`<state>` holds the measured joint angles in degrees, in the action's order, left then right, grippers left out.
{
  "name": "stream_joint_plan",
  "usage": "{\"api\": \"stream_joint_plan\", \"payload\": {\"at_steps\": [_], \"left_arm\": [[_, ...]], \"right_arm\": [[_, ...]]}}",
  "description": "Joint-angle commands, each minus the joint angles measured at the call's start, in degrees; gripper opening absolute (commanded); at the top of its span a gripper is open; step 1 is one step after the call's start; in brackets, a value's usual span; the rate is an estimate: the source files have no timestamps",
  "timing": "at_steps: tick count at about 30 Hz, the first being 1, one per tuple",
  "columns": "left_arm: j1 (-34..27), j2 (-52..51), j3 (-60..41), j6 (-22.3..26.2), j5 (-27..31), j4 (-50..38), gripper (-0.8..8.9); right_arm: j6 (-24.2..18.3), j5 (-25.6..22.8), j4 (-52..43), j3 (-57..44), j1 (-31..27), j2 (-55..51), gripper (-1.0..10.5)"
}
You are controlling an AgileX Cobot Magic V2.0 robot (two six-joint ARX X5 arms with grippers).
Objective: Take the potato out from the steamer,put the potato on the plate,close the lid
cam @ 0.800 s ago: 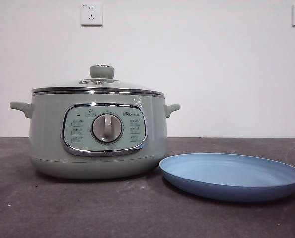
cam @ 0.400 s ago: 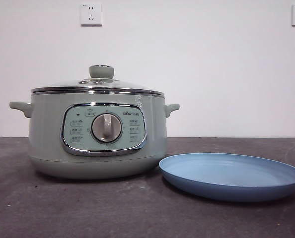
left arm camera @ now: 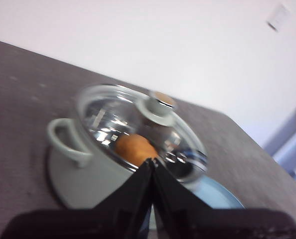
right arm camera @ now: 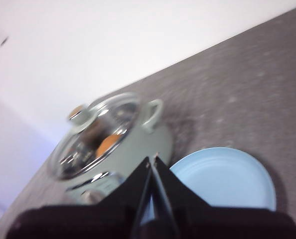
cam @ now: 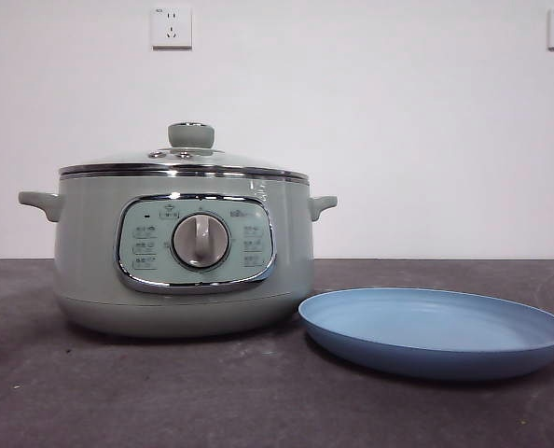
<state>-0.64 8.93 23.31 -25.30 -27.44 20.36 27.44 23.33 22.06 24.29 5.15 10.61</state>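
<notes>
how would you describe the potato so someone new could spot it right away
Find the big sage-green steamer on the dark table, left of the blue plate. Look through its closed glass lid: the potato is the one rounded golden-brown thing inside.

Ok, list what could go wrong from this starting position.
1. The lid sits on the steamer with only a small knob to grip; a shut left gripper or right gripper could slip off it.
2. The plate lies close beside the steamer, so a lifted lid set down carelessly might knock it.
3. The potato looks smooth and rounded, so it may roll when pinched.
</notes>
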Motion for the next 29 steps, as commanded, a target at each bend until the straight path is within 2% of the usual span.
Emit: {"api": "stream_joint_plan", "payload": {"at_steps": [1,5,9,14,17,20,25,26,28,29], "left_arm": [[-0.2,3.2,4.0,6.6,-3.2,3.4,-0.08],[-0.2,8.6,10.6,14.0,-7.1,10.0,-0.08],[-0.1,13.1,16.5,20.7,-9.1,16.1,-0.08],[0.0,18.6,23.9,29.3,-10.3,25.5,-0.08],[0.0,21.2,27.2,32.7,-10.3,29.9,-0.08],[0.0,22.9,29.2,34.6,-10.3,32.5,-0.08],[0.0,23.7,29.6,34.6,-10.1,32.7,0.09],[-0.1,23.7,29.6,34.6,-10.1,32.6,0.42],[-0.1,23.7,29.6,34.5,-10.1,32.4,2.52],[-0.1,23.7,29.6,34.5,-10.0,32.4,4.02]], "right_arm": [[-7.4,3.7,3.6,5.4,-0.1,3.8,-0.1],[-15.5,10.6,11.6,14.4,-0.1,11.3,-0.1],[-23.1,15.5,19.6,21.7,0.0,17.9,-0.1],[-31.6,17.2,29.1,29.0,0.6,24.9,-0.1],[-35.6,17.2,33.5,31.6,1.4,28.0,-0.1],[-36.5,17.1,35.2,32.6,2.5,30.1,-0.1],[-36.3,17.0,35.2,32.7,3.7,31.6,0.2],[-36.0,17.0,35.2,32.7,3.7,31.8,0.6],[-35.8,16.8,35.1,32.7,3.7,32.2,2.4],[-35.8,16.8,35.1,32.7,3.7,32.3,3.7]]}}
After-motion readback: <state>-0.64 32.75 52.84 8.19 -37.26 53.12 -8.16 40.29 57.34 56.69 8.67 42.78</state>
